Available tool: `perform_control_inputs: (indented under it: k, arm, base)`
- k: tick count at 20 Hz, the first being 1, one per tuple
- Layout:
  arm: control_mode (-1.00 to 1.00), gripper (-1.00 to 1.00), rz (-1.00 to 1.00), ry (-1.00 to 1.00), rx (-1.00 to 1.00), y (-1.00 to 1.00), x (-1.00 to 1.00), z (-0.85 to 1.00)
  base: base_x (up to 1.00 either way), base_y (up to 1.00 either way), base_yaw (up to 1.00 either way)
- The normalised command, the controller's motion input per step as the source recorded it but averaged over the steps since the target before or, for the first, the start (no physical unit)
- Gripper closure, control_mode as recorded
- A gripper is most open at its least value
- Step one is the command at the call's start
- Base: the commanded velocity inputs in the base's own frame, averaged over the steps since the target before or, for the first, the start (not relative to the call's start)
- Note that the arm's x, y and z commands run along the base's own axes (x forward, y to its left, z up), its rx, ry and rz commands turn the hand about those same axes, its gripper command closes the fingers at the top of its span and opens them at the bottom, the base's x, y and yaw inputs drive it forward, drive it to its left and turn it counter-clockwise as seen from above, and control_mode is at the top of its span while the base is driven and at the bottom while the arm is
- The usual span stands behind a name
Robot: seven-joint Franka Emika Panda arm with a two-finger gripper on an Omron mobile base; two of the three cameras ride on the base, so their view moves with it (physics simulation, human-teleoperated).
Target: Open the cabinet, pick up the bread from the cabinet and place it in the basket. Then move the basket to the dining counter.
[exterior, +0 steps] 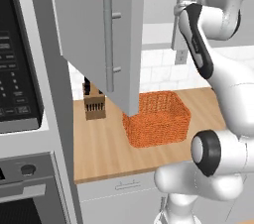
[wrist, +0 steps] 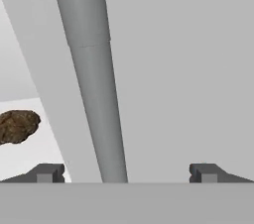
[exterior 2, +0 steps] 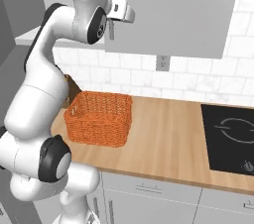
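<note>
While the left door [exterior: 94, 34] of the cabinet [exterior 2: 168, 10] stands swung out over the counter [exterior: 106, 148], the right door [wrist: 188, 69] is shut, and the gripper [wrist: 126, 172] is up against it with the jaws spread wide and nothing between them. In the hand view the bar handle [wrist: 94, 79] of the right door runs from 12 o'clock down to 6 o'clock, between the two finger tips [wrist: 47, 172] but nearer the left one.

The bread [wrist: 17, 126] is a brown, lumpy loaf lying on the white shelf [wrist: 30, 153] inside the cabinet, at 9 o'clock in the hand view, past the edge of the door. I judge it to be light and a little soft, with a rough crust that should not slip; a gentle grip across its narrow middle seems best, because hard pressure could crush it.

The basket [exterior: 158, 119] sits on the counter below the open door, at 5 o'clock from it in the left base view, with the knife block [exterior: 94, 105] at its 9 o'clock. It looks light and stiff enough to lift by one rim.
</note>
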Motion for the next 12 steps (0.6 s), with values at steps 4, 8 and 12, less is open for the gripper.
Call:
perform_control_inputs:
  k: [4, 8, 12]
  arm:
    - [-1.00, -1.00, 0.00, -0.04, 0.00, 0.00, 0.29, 0.00]
    - [-1.00, -1.00, 0.00, -0.05, 0.00, 0.02, 0.37, -0.03]
    - [-1.00, -1.00, 0.00, -0.17, 0.00, 0.14, 0.34, -0.25]
  base:
    - [0.00, 0.00, 0.00]
    - [0.00, 0.00, 0.00]
    - [0.00, 0.00, 0.00]
